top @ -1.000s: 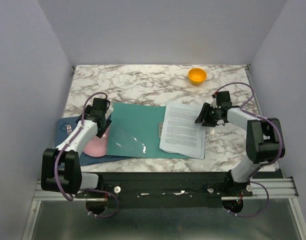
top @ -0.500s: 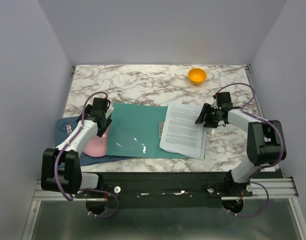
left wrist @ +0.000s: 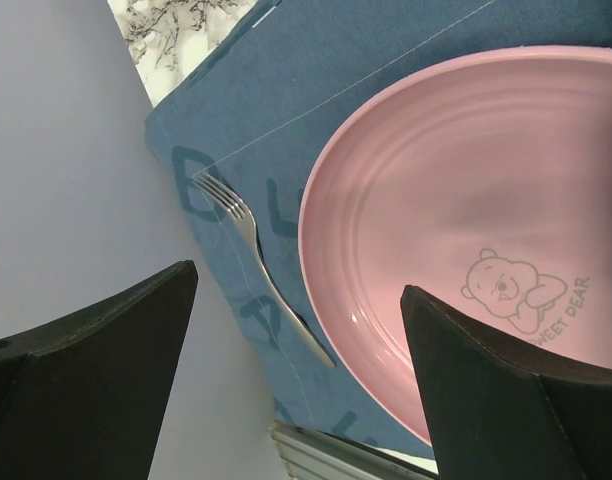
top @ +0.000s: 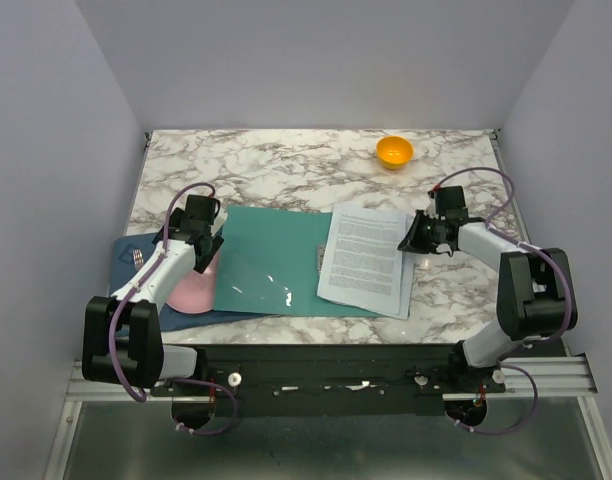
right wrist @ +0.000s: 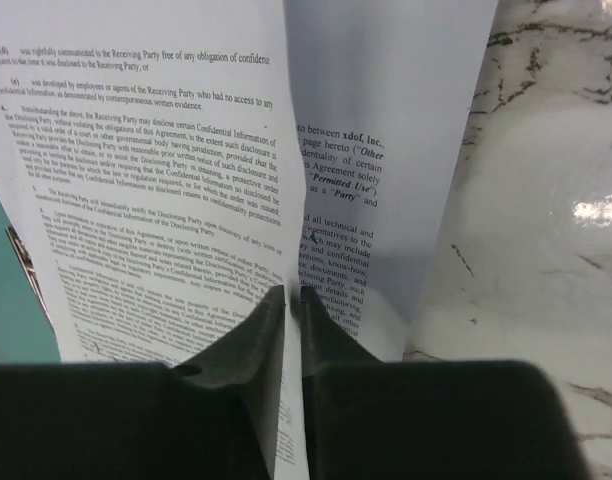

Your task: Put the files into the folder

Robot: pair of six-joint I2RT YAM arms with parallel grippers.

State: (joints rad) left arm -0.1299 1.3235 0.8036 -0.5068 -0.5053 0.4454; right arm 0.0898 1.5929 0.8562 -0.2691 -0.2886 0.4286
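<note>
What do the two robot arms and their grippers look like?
Both the left arm and the right arm have white tube links between chunky black joint housings, with thin purple cables looping alongside. The left gripper and the right gripper each have two matte black, wedge-shaped fingers. No markings show.

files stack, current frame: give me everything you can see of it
The files are thin white paper sheets densely printed in black; the right wrist view shows legal-style text. At least two sheets show, fanned slightly apart rather than squared up. They lie mostly flat and a little skewed, the left part over the teal folder and the right part on the marble table. The right gripper looks closed on the top sheet's right edge, near the far corner.
</note>
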